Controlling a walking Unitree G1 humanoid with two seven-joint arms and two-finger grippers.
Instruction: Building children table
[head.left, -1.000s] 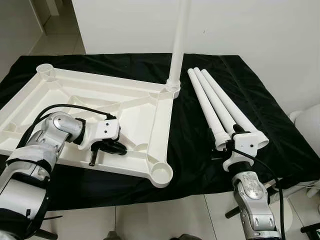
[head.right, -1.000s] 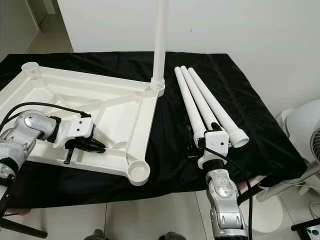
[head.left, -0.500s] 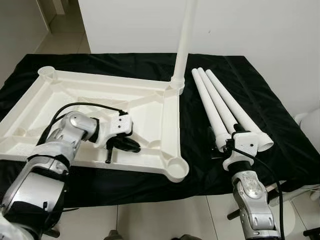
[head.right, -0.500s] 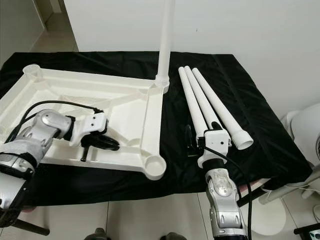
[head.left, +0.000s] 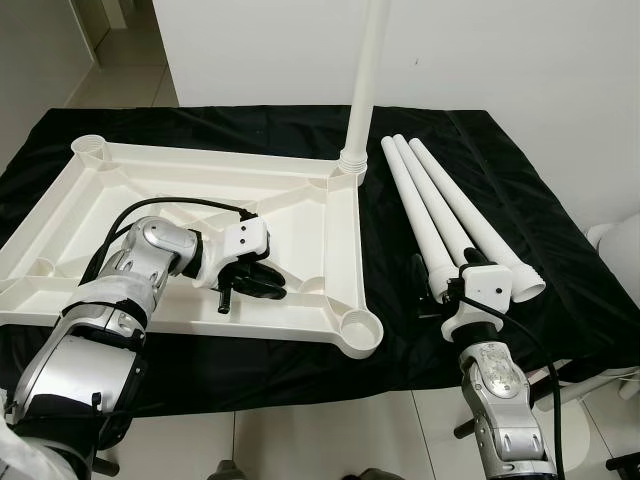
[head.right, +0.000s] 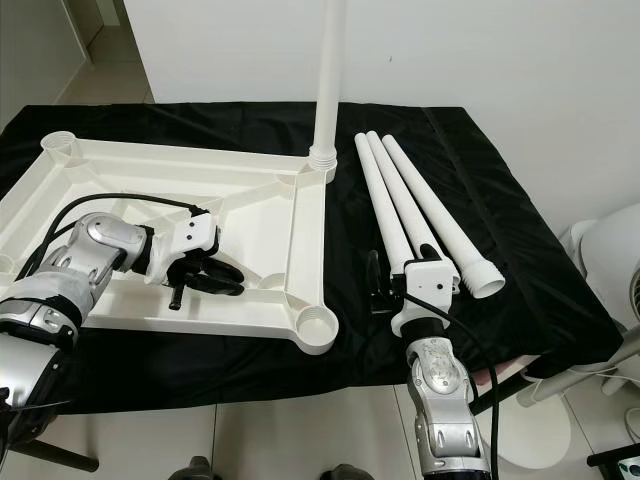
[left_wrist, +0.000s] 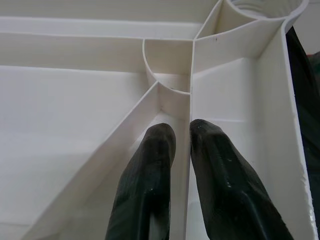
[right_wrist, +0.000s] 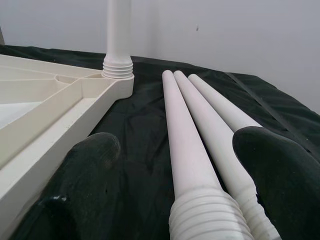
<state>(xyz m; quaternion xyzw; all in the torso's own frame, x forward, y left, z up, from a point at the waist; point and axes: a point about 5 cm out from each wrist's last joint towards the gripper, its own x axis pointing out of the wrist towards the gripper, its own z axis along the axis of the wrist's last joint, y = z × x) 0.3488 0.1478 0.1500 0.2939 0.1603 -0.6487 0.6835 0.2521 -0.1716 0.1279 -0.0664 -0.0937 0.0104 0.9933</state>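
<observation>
1. Looking down from the head camera, I see the white tabletop (head.left: 300, 195) lying upside down on a black cloth (head.left: 400, 330), ribbed underside facing up.
2. One white leg (head.left: 362, 80) stands upright, screwed into the far corner socket nearest the loose legs; its top runs out of the frame.
3. Three loose legs (head.left: 445, 215) lie side by side on the cloth to the right of the tabletop, touching one another, threaded ends toward me.
4. My left gripper (head.left: 250, 285) is inside the tabletop's underside, near the front edge. In the left wrist view its fingers (left_wrist: 150, 185) are clenched on a thin upright rib (left_wrist: 187, 150), one finger on each side, close to the near right corner socket (head.left: 362, 328).
5. My right gripper (head.right: 395, 285) sits at the threaded ends of the loose legs. In the right wrist view its fingers (right_wrist: 90, 155) are spread wide, one above the cloth beside the tabletop's edge, the other over the legs; they grasp nothing.
6. A white wall (head.left: 500, 50) stands behind the cloth.
</observation>
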